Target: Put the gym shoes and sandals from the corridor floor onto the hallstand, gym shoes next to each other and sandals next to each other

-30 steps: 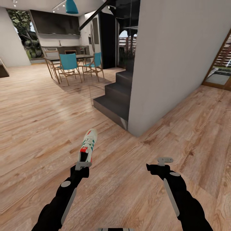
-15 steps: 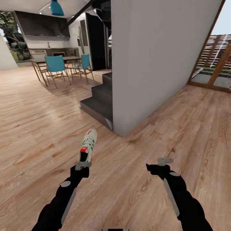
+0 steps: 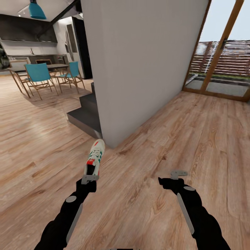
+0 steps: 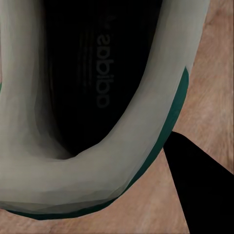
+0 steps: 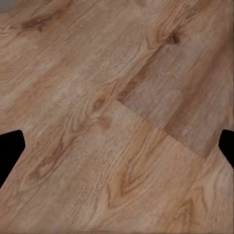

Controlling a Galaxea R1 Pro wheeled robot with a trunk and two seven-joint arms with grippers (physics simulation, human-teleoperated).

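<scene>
Head view. I see both black arms reaching forward over the corridor floor [image 3: 194, 132], light brown wood planks with grain and knots. My left end effector [image 3: 90, 179] is clenched on the heel of one gym shoe [image 3: 95, 158], a white sneaker with green side stripes and a red-orange heel, which points away from me, toe toward the corner of a pale grey wall [image 3: 139, 62]. My right end effector [image 3: 178, 174] hangs over bare planks, well apart from the shoe; from here I cannot tell how its fingers stand. Beside the wall, dark grey steps [image 3: 85, 113] rise at the left; beyond them stand blue chairs [image 3: 38, 74] at a dining table. At the right, a wood-framed glass door [image 3: 222, 52] opens onto a slatted fence.

Left wrist view. The gym shoe's pale collar [image 4: 122, 161] curves around its dark insole, a green edge along the outside. One dark fingertip [image 4: 195, 190] lies just beside the collar, floor planks behind it.

Right wrist view. Two dark fingertips [image 5: 9, 151] sit at opposite edges, spread wide and released, with knotted floor planks between them.
</scene>
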